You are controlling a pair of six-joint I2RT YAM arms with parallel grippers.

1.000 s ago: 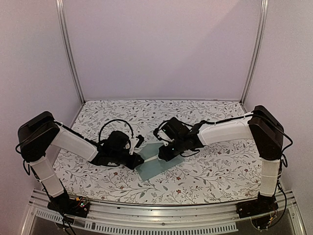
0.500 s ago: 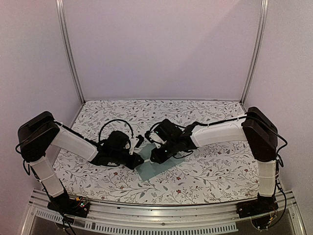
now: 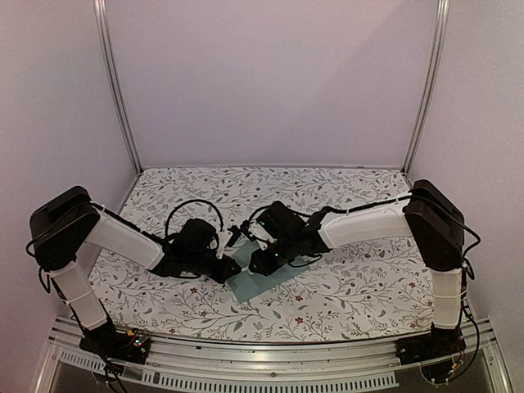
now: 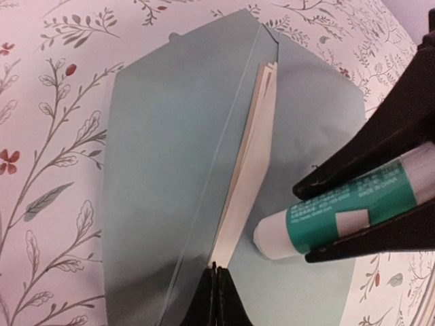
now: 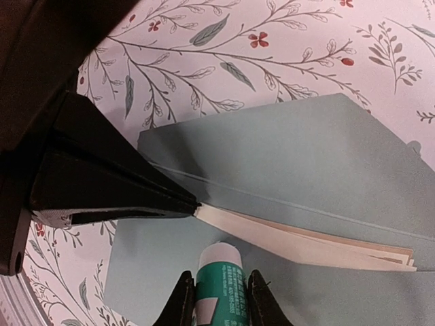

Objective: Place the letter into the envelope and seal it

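Observation:
The teal envelope (image 3: 260, 279) lies flat on the table with its flap (image 4: 309, 115) open. The cream letter's edge (image 4: 255, 149) sticks out of the envelope's mouth, also in the right wrist view (image 5: 306, 241). My left gripper (image 4: 219, 273) is shut, its tips at the end of the letter's edge; it shows as a dark wedge in the right wrist view (image 5: 194, 209). My right gripper (image 5: 219, 280) is shut on a white-and-teal glue stick (image 5: 219, 272), whose white tip touches the flap just beside the letter's edge. The stick also shows in the left wrist view (image 4: 340, 214).
The table (image 3: 352, 282) has a floral cloth. Both arms meet over the envelope (image 5: 292, 156) at the table's front middle, the left gripper (image 3: 232, 264) and the right gripper (image 3: 255, 260) almost touching. White walls and metal posts (image 3: 115, 90) close the back and sides.
My right gripper has moved left along the flap with the glue stick, closer to the left gripper. The left arm and the envelope have stayed put.

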